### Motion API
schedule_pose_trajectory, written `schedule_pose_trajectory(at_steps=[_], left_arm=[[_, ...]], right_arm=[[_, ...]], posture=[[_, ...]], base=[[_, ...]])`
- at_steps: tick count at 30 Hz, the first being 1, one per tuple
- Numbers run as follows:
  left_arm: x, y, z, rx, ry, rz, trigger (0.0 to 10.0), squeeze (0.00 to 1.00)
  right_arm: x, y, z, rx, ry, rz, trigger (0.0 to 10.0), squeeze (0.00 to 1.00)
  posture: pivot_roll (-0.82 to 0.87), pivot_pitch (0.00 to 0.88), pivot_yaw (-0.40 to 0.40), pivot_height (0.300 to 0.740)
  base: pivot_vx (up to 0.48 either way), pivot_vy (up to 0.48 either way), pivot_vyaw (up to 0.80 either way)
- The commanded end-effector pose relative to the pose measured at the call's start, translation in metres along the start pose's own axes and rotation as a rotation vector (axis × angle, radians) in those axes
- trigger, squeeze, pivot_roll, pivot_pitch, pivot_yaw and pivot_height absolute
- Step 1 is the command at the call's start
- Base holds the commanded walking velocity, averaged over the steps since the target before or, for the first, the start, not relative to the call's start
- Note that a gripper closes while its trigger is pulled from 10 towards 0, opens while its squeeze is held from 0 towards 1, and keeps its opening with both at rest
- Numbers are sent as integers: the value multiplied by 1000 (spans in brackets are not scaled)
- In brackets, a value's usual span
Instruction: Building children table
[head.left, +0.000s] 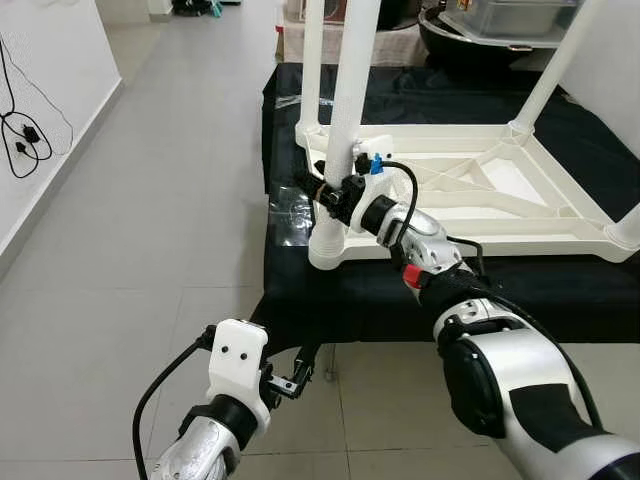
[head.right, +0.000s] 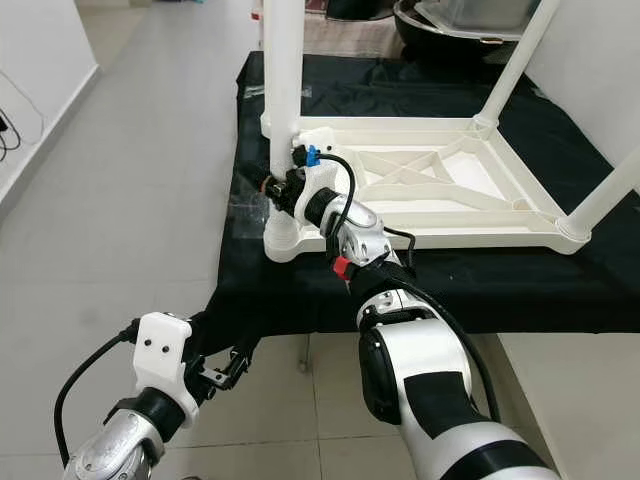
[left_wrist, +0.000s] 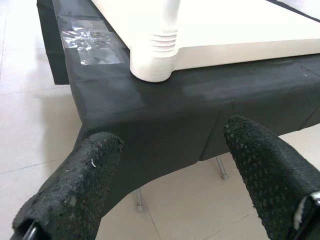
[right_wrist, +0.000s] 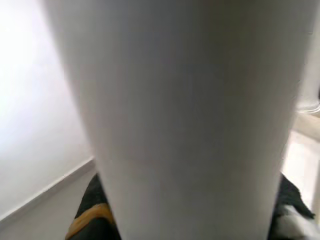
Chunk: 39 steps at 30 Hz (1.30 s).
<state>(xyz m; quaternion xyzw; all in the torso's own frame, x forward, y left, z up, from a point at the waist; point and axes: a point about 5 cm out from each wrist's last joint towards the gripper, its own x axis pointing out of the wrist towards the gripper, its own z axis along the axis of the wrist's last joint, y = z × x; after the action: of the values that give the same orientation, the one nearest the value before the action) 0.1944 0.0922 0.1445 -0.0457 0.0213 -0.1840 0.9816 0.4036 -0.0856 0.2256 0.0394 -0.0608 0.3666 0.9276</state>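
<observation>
- My right gripper clamps the near-left table leg, centre frame.
- The upturned white table lies on the black cloth.
- My left gripper hangs wide open, lower left.

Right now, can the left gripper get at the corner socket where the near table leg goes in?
Probably yes: the left gripper hangs open below the corner socket, nothing between them.
</observation>
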Motion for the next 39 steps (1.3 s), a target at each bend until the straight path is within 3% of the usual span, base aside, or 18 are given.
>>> schedule_pose_trajectory(at_steps=[1, 4, 8, 9, 10, 11, 12, 15, 17, 19, 22, 26, 27, 29, 30, 34, 35, 39], left_arm=[[-1, -1, -2, 2, 15, 1, 10000, 0], [0, 0, -2, 3, 13, 2, 10000, 0], [2, 1, 0, 9, 5, 7, 10000, 0], [2, 1, 0, 9, 5, 7, 10000, 0], [2, 2, 0, 10, 5, 7, 10000, 0], [2, 2, 0, 10, 5, 7, 10000, 0], [2, 2, 0, 11, 5, 5, 10000, 0], [2, 2, 0, 12, 6, 3, 10000, 0], [3, 2, -1, 14, 7, 2, 10000, 0], [4, 3, -1, 17, 7, 4, 10000, 0], [4, 3, -1, 19, 7, 6, 10000, 0], [4, 3, -1, 21, 8, 6, 10000, 0], [4, 3, -2, 22, 10, 5, 10000, 0], [4, 3, -2, 23, 12, 3, 10000, 0], [4, 3, -3, 23, 15, 2, 10000, 0], [4, 3, -4, 23, 18, 2, 10000, 0], [4, 3, -4, 22, 20, 1, 10000, 0], [4, 3, -5, 19, 21, 0, 10000, 0]], right_arm=[[0, 5, -9, 29, 3, 4, 0, 0], [-3, 3, -13, 23, 2, -30, 0, 0], [-9, -7, -22, 29, 20, -275, 0, 0], [-9, -7, -22, 29, 20, -275, 0, 0], [-13, -14, -25, 22, 40, -410, 0, 0], [-13, -14, -25, 22, 40, -410, 0, 0], [-20, -23, -28, -14, 72, -583, 0, 0], [-26, -29, -31, -30, 95, -708, 0, 0], [-39, -33, -35, -51, 119, -987, 0, 0], [-45, -24, -35, -47, 112, -1198, 0, 0], [-45, -15, -35, -31, 127, -1295, 0, 0], [-39, -4, -34, -31, 133, -1293, 0, 0], [-32, 1, -32, -23, 109, -1237, 10000, 0], [-25, 8, -30, 0, 77, -1174, 10000, 0], [-19, 12, -25, 0, 41, -1099, 10000, 1000], [-16, 14, -22, 1, 10, -1046, 10000, 1000], [-19, 10, -15, -40, -29, -1010, 10000, 0], [-27, -1, -6, -92, -90, -951, 10000, 0]], posture=[[89, 147, -99, 740], [86, 146, -98, 740], [85, 146, -97, 740], [85, 146, -97, 740], [81, 147, -96, 740], [81, 147, -96, 740], [79, 147, -94, 740], [79, 146, -93, 740], [84, 143, -92, 740], [85, 142, -92, 740], [85, 141, -93, 740], [86, 138, -91, 740], [85, 135, -90, 740], [87, 130, -90, 740], [85, 128, -90, 740], [82, 124, -88, 740], [83, 120, -89, 740], [83, 117, -87, 740]], base=[[0, 0, 0], [0, 0, 0], [0, 0, 0], [0, 0, 0], [0, 0, 0], [0, 0, 0], [0, 0, 0], [0, 0, 0], [0, 0, 0], [0, 0, 0], [0, 0, 0], [0, 0, 0], [0, 0, 0], [0, 0, 0], [0, 0, 0], [0, 0, 0], [0, 0, 0], [0, 0, 0]])
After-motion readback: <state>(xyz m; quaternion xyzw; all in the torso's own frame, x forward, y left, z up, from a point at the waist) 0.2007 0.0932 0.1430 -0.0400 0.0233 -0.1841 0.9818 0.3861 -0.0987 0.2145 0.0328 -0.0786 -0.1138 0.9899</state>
